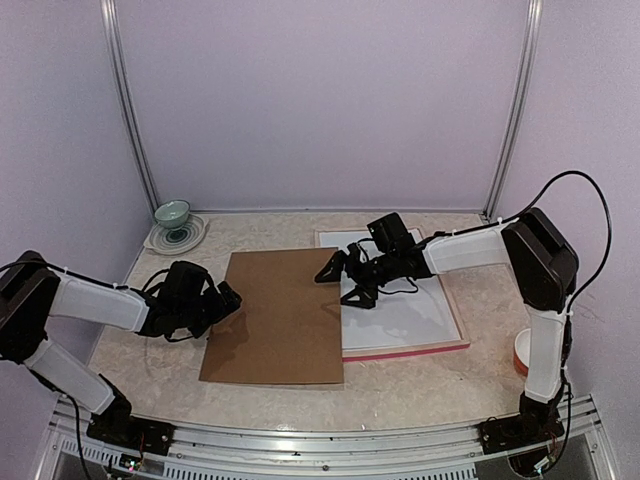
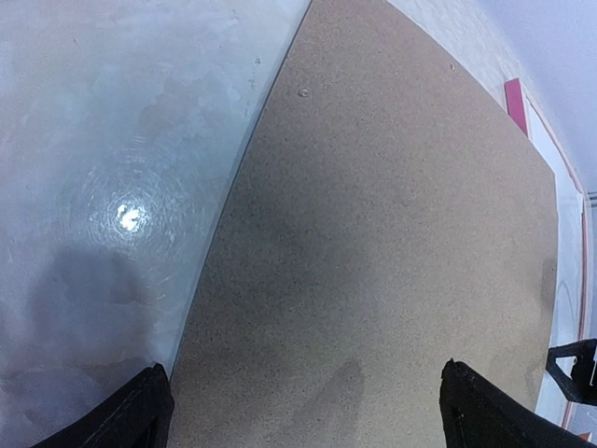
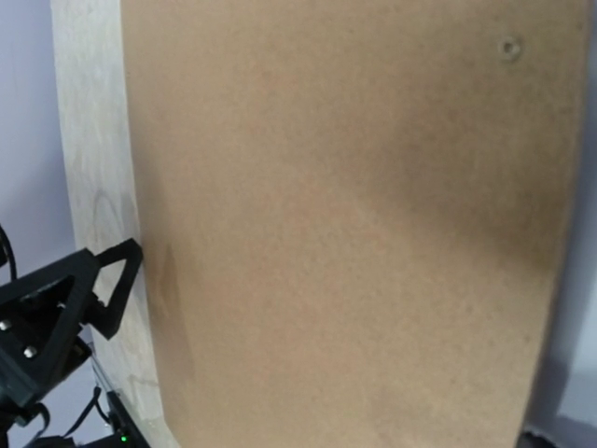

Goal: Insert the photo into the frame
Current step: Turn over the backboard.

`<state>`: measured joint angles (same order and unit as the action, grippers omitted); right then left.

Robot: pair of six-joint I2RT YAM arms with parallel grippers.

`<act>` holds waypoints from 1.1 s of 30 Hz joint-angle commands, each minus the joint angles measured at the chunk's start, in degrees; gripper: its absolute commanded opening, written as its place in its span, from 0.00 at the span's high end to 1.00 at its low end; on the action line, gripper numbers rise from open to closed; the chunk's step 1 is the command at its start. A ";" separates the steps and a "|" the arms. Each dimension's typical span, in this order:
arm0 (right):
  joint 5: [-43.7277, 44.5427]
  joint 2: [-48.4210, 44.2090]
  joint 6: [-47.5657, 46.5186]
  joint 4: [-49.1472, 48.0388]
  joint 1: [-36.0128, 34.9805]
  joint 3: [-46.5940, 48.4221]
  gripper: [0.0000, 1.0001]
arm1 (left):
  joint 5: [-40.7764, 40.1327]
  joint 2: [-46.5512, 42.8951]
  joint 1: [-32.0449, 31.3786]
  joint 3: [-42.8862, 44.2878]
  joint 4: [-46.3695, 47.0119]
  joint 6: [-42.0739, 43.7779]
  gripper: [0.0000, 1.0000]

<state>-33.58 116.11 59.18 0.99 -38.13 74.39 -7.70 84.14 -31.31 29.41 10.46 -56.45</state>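
Frame (image 1: 405, 352) — pink rails, white inside | left gripper (image 2: 303, 411) released | right gripper (image 1: 345, 283) released

The pink frame (image 1: 405, 351) is partly covered by the brown backing board (image 1: 275, 315); the white sheet (image 1: 425, 320) beside the board cannot be identified.

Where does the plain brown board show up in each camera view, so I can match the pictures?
Top external: the brown board lies flat in the lower centre, slightly left of the middle.
Left wrist: it fills the centre and right of the picture.
Right wrist: it covers nearly the whole picture.
Not a shared landmark: the small round dimple, a different one in each wrist view; too small to tell from above.
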 commanded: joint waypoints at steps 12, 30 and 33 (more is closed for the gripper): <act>-2.54 -1.92 -2.22 0.15 -0.33 -1.99 0.01 | 7.88 2.25 -2.61 -2.59 -4.05 -3.06 0.01; -1.60 -3.99 -2.45 -0.78 0.44 -5.39 0.01 | 7.88 2.26 -2.62 -3.55 -3.63 -3.00 0.01; -2.63 -3.93 -2.23 -0.89 0.45 -5.38 0.01 | 7.89 2.12 -2.62 -3.64 -3.58 -2.98 0.01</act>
<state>-34.74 114.56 56.86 0.95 -38.06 69.54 -4.10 84.03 -33.06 28.40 13.13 -57.74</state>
